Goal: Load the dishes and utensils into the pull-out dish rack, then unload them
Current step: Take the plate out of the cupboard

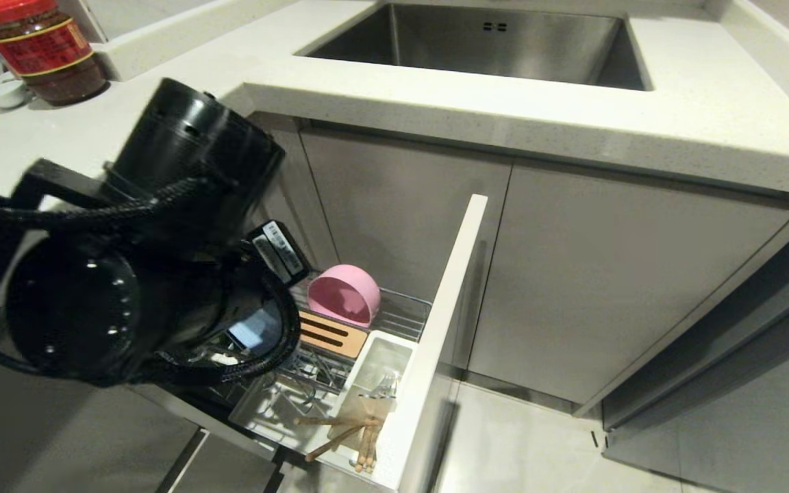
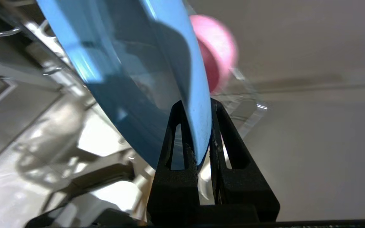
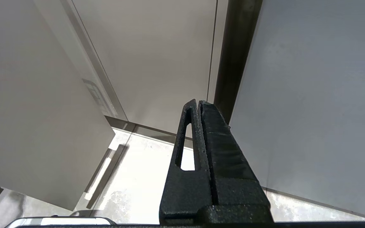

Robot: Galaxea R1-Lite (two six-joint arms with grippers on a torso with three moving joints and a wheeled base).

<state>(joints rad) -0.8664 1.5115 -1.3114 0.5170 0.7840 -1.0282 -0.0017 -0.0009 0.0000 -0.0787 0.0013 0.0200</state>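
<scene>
The left gripper [image 2: 197, 106] pinches the rim of the light-blue plate [image 2: 128, 63] between its two black fingers [image 2: 176, 148] — the plate stands on edge. Behind it sits the pink bowl [image 2: 219, 50], blurred. Chrome wires of the pull-out dish rack [image 2: 52, 68] run beside the plate.

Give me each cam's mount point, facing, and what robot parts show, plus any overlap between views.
Head: on the robot's head, looking down at the pull-out dish rack below the sink; the left arm fills its left side.
Left wrist: behind the left gripper, facing into the rack; the fingers are clamped on the light-blue plate.
Right wrist: behind the right gripper, shut and empty, facing cabinet doors and floor.
Shared: head and left wrist both show the pink bowl and the rack.
</scene>
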